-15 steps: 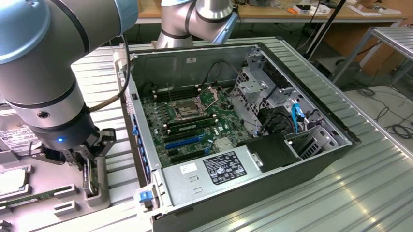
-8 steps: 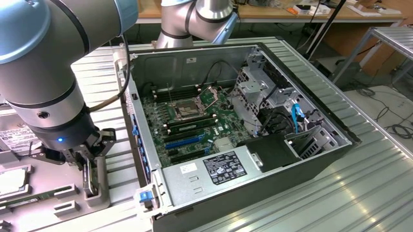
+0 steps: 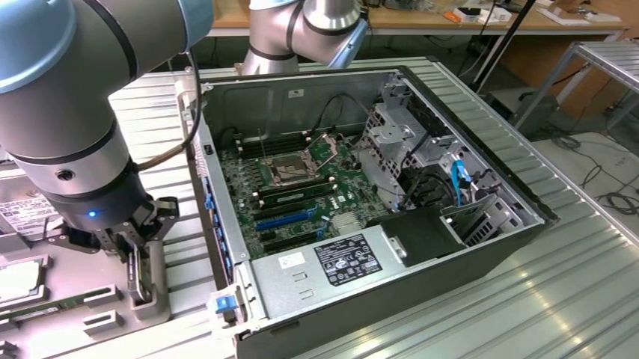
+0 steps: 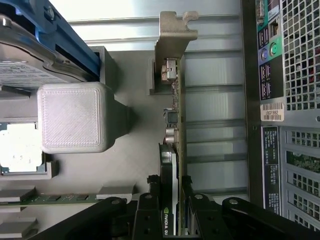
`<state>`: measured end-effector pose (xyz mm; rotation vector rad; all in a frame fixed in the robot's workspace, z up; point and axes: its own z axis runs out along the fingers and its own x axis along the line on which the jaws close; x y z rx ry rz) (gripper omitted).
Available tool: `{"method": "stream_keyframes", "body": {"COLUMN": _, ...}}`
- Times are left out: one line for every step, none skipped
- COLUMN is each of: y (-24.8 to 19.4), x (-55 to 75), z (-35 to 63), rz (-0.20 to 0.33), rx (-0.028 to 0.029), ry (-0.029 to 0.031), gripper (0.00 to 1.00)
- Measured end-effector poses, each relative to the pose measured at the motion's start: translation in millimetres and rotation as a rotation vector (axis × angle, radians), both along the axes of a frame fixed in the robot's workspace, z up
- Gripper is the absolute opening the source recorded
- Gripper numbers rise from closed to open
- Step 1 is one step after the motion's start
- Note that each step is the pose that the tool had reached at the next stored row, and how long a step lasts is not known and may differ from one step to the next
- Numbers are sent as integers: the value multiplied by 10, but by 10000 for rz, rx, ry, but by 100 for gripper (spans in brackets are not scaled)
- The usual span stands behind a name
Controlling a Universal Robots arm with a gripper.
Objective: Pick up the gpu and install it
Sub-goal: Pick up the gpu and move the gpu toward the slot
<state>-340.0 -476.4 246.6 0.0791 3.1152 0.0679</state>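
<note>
The gpu stands on edge in a grey holder, its silver bracket at the end far from my wrist. My gripper straddles the card's near end, and its black fingers press both faces, so it is shut on the card. In the exterior view the gripper hangs over the holder at that view's left, beside the open computer case, with the gpu upright below it.
Inside the case lie the motherboard, blue expansion slots and a power supply. The grey tray holds a hard drive, a processor, a RAM stick and a raised grey block.
</note>
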Motion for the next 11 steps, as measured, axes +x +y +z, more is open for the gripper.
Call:
{"method": "stream_keyframes", "body": {"y": 0, "x": 0, "z": 19, "rz": 0, "rx": 0, "ry": 1, "gripper": 27}}
{"method": "stream_keyframes", "body": {"y": 0, "x": 0, "z": 36, "rz": 0, "rx": 1, "ry": 1, "gripper": 27}}
{"method": "stream_keyframes", "body": {"y": 0, "x": 0, "z": 47, "rz": 0, "rx": 0, "ry": 1, "gripper": 27}}
{"method": "stream_keyframes", "body": {"y": 0, "x": 0, "z": 61, "rz": 0, "rx": 0, "ry": 1, "gripper": 27}}
{"method": "stream_keyframes", "body": {"y": 0, "x": 0, "z": 74, "rz": 0, "rx": 0, "ry": 2, "gripper": 27}}
{"method": "stream_keyframes", "body": {"y": 0, "x": 0, "z": 99, "rz": 0, "rx": 0, "ry": 1, "gripper": 27}}
{"method": "stream_keyframes", "body": {"y": 0, "x": 0, "z": 115, "rz": 0, "rx": 0, "ry": 1, "gripper": 27}}
{"method": "stream_keyframes", "body": {"y": 0, "x": 0, "z": 127, "rz": 0, "rx": 0, "ry": 1, "gripper": 27}}
{"method": "stream_keyframes", "body": {"y": 0, "x": 0, "z": 145, "rz": 0, "rx": 0, "ry": 1, "gripper": 27}}
{"method": "stream_keyframes", "body": {"y": 0, "x": 0, "z": 162, "rz": 0, "rx": 0, "ry": 1, "gripper": 27}}
{"method": "stream_keyframes", "body": {"y": 0, "x": 0, "z": 180, "rz": 0, "rx": 0, "ry": 1, "gripper": 27}}
